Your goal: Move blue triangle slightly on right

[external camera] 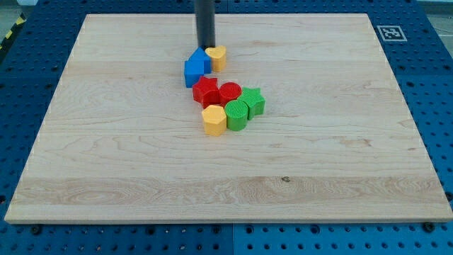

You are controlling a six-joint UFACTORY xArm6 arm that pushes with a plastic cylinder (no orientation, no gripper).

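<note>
A straight dark rod descends from the view's top onto a pale wooden board [106,156] with long horizontal grain, and my tip [205,48] sits at the upper edge of a cluster of small matte plastic blocks. There are no fingers to open or close on this arm; the rod ends plainly and holds nothing.

My tip touches, or all but touches, the top of the blue triangle [199,58], a small wedge-shaped block lying in the upper middle of the board. Pressed against its right side is a yellow block [218,56] with rounded, heart-like shoulders. Directly below the triangle, and joined to it, stands a blue cube-like block [192,73].

Further toward the view's bottom a second group packs tightly together: a red star [206,91], a red cylinder [230,92] just to its right, and a green star [254,100] at the right end. Beneath them sit a yellow hexagonal block [214,120] and, touching its right side, a green cylinder [236,115] whose top shows fine ribbed lines.

The board rests on a blue perforated metal table [425,85], with a black-and-white square marker [389,32] at the board's upper right corner.
</note>
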